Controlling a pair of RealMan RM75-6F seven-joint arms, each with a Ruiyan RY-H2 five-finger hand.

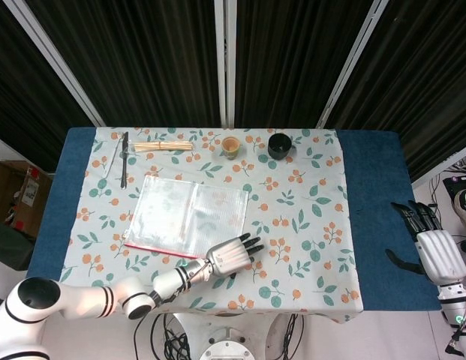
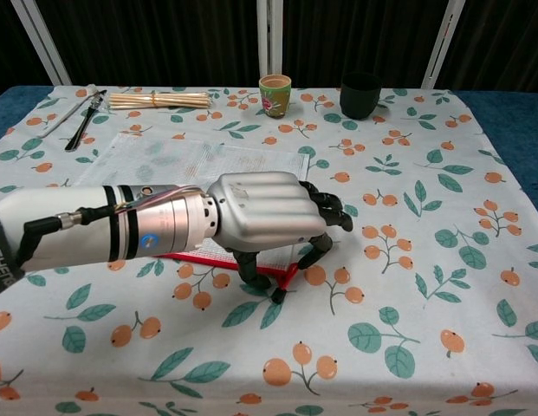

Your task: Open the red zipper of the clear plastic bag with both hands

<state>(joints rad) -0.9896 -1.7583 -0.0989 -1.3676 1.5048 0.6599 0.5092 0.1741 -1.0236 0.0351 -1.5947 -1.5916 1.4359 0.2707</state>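
We see the clear bag (image 1: 190,216) lying flat on the flowered tablecloth (image 1: 308,225), its red zipper (image 2: 281,274) along the near edge. Our left hand (image 2: 264,217) hangs over the bag's near right corner, fingers (image 2: 331,208) curled down around the zipper's end; we cannot tell whether they grip it. Our right hand (image 1: 431,247) is well apart over the blue table edge, fingers spread, holding nothing

L hand (image 2: 264,217) over red zipper (image 2: 281,277)
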